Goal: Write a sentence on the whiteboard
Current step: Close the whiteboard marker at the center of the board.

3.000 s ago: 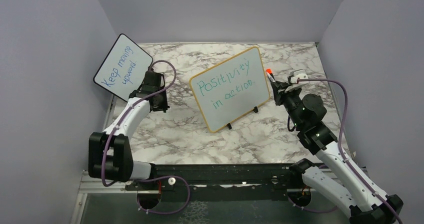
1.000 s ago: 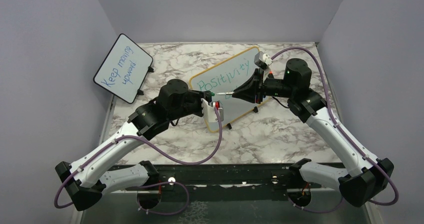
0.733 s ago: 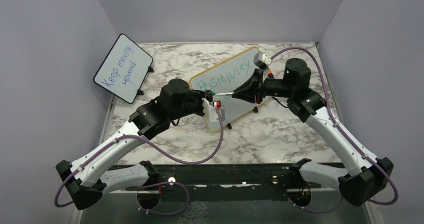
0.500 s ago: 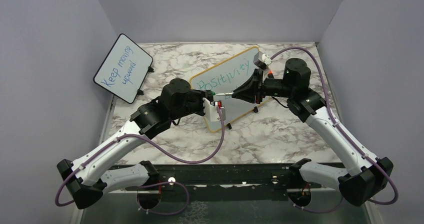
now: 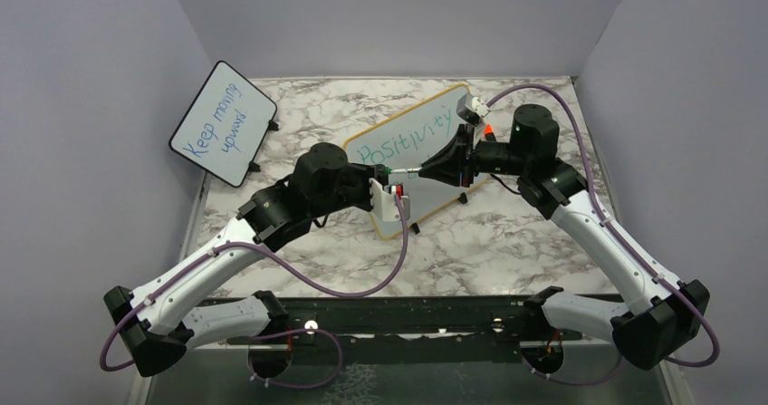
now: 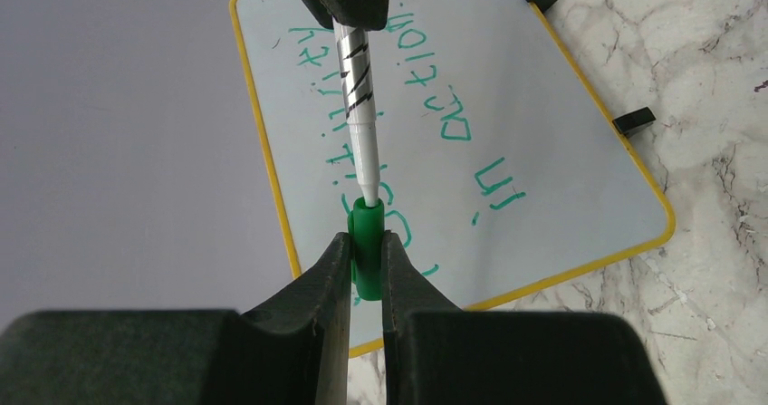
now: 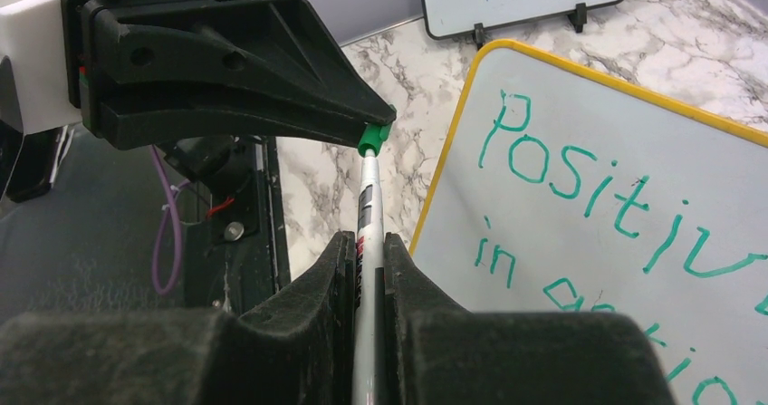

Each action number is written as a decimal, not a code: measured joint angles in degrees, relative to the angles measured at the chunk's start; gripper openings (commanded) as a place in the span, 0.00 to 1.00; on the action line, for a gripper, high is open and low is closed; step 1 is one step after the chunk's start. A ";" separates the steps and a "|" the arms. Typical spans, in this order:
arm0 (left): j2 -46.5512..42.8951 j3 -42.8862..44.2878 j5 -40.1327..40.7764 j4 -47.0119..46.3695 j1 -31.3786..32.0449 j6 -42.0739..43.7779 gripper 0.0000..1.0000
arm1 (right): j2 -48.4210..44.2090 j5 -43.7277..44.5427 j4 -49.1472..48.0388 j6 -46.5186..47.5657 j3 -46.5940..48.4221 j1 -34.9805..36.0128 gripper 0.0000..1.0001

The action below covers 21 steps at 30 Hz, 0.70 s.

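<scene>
Two boards stand on the marble counter [image 5: 471, 242]. At far left is a small black-framed board [image 5: 222, 122] with blue writing. At the centre is the whiteboard [image 6: 561, 124], yellow-framed and propped on black feet, two of which show from the left wrist.

Two arms meet in front of it. The left arm [image 5: 226, 251] has its jaws pinched on the one green cap [image 6: 366, 260]. The right arm [image 5: 607, 242] has its jaws pinched on the barrel of the one marker [image 6: 358, 106]. The marker's tip is at the cap's mouth, and I can't tell whether it is seated.

The sentence [image 5: 412, 133] is in green, in two lines. From above, the two wrists cover most of the lower line. The right wrist view cuts off the ends of both lines, and the small board's upper part too.
</scene>
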State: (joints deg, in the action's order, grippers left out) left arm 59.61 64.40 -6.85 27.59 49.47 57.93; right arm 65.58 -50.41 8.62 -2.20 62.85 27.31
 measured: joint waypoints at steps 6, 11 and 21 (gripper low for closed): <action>0.09 0.15 0.00 0.07 0.33 0.00 0.00 | 0.22 0.00 -0.07 -0.11 0.00 0.00 0.01; 0.57 0.87 0.02 0.85 0.81 -0.02 0.00 | 0.74 -0.02 -0.37 -0.59 0.00 0.09 0.00; 4.96 6.23 2.25 5.33 3.17 0.00 0.00 | 2.64 0.00 0.00 -1.01 0.92 0.22 0.00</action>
State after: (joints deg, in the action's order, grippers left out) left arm 64.58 70.63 -4.60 32.93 52.64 57.93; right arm 68.23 -50.41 8.62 -3.20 63.77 27.53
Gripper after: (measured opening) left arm 0.132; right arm 0.167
